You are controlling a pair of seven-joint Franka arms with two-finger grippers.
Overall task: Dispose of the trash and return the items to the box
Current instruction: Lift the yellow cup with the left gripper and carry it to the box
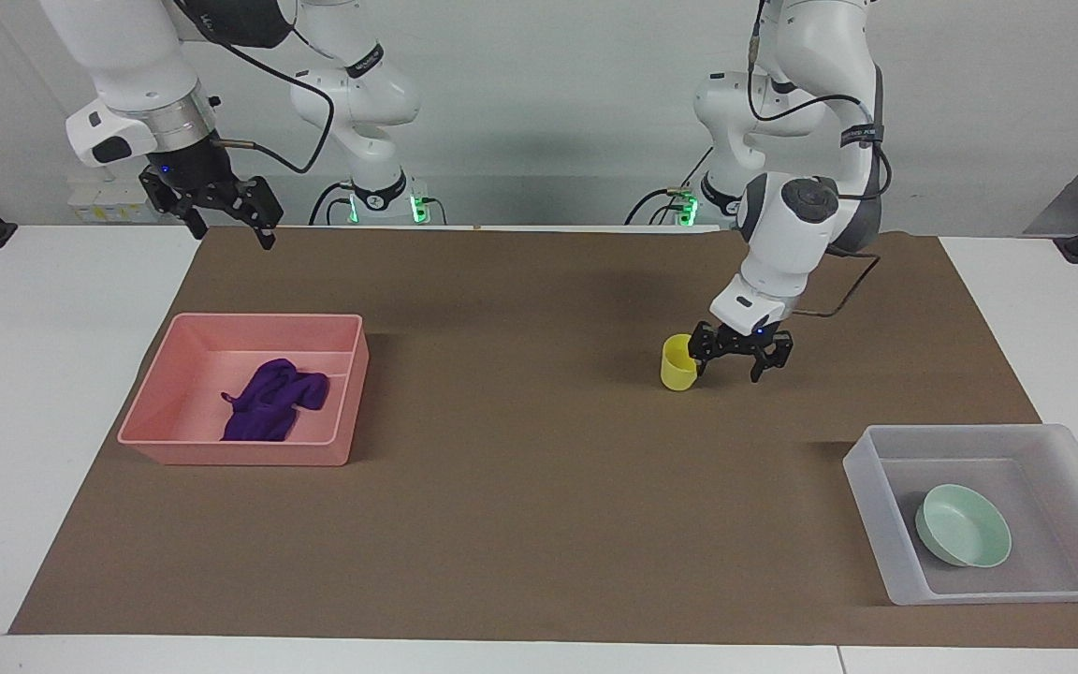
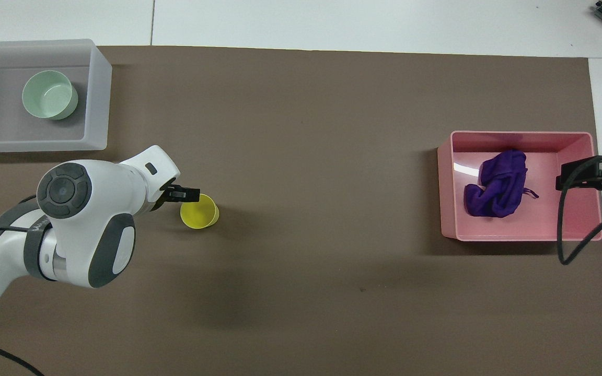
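Two bins on the brown mat (image 1: pixel 520 524): pink bin (image 1: pixel 174 412) holds purple rag (image 1: pixel 272 401), translucent box (image 1: pixel 862 487) holds mint bowl (image 1: pixel 962 525). Left gripper (image 1: pixel 733 367) spread at yellow cup (image 1: pixel 677 365); facing view shows one finger at the rim, overhead hides it. Right gripper (image 1: pixel 228 225) waits spread above the mat's corner.

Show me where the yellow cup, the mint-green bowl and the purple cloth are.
yellow cup (image 2: pixel 200 213): overhead view, on the inside of its open mouth.
mint-green bowl (image 1: pixel 962 537): facing view, on its inner floor.
purple cloth (image 1: pixel 269 404): facing view, on the middle of its folds.
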